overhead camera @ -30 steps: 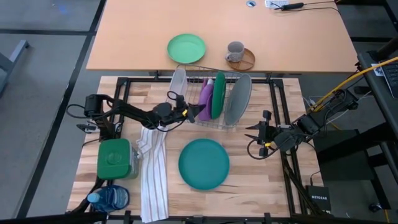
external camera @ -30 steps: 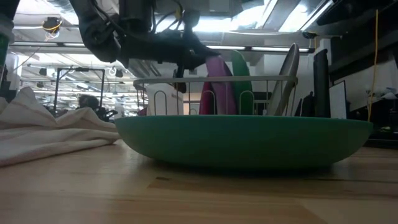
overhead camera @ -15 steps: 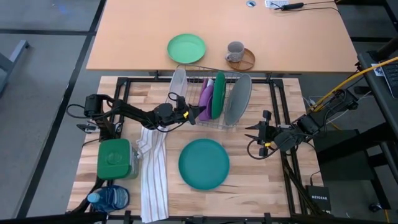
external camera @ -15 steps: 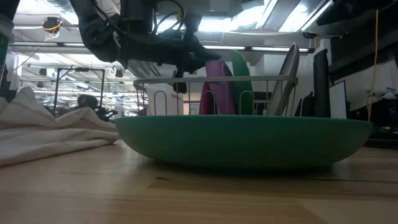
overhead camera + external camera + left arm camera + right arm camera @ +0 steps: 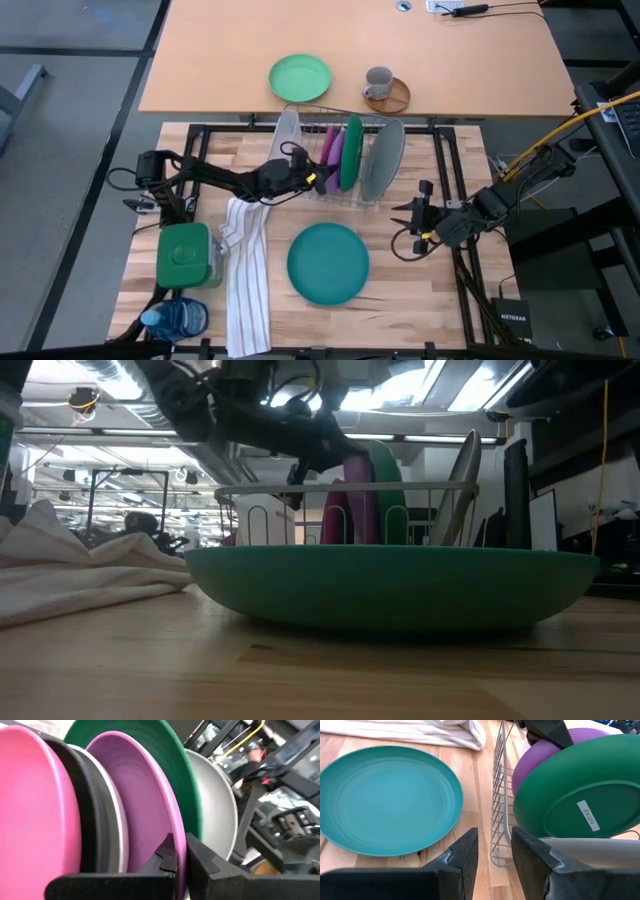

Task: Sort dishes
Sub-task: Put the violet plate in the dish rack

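Left claw (image 5: pixel 177 851) is clamped on the purple plate (image 5: pixel 145 805) rim in the rack (image 5: pixel 345 195); open and let go so it stays standing beside the dark green plate (image 5: pixel 165 765).

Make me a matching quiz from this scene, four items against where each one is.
1. teal plate
2. purple plate
3. mug
4. left gripper

A. upright in the rack
B. on a coaster on the far desk
C. flat on the table, in front of the rack
D. closed on the purple plate's rim

Pairs: 1-C, 2-A, 3-B, 4-D
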